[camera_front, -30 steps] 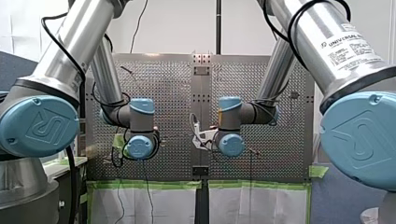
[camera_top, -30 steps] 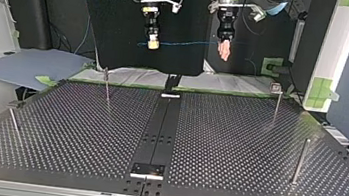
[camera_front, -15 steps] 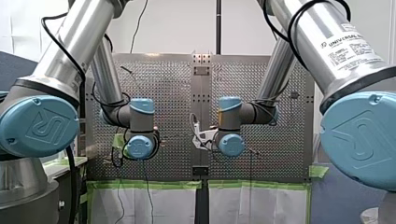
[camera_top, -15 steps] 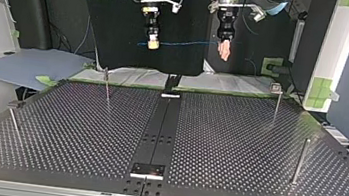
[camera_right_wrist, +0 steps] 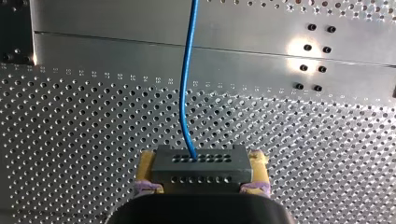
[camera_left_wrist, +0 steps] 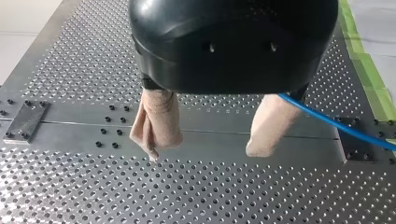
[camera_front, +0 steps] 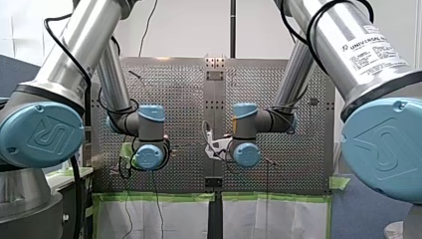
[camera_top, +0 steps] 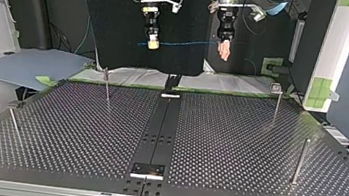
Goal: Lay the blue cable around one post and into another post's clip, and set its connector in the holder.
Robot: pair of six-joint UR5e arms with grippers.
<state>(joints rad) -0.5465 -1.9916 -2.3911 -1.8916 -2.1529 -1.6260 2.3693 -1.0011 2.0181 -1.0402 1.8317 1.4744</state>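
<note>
**Both arms pause, cable aloft**

Front view: nothing has moved above the tabletop [camera_front: 174, 94].
Top view: the blue cable [camera_top: 184, 43] stays strung between right fingers [camera_top: 153, 44] and left fingers [camera_top: 224, 50], clear of every post [camera_top: 107, 86].
Left wrist view: fingers parted, cable beside one.
Right wrist view: fingers clamp the connector [camera_right_wrist: 201, 168]; routing looks unstarted
</note>
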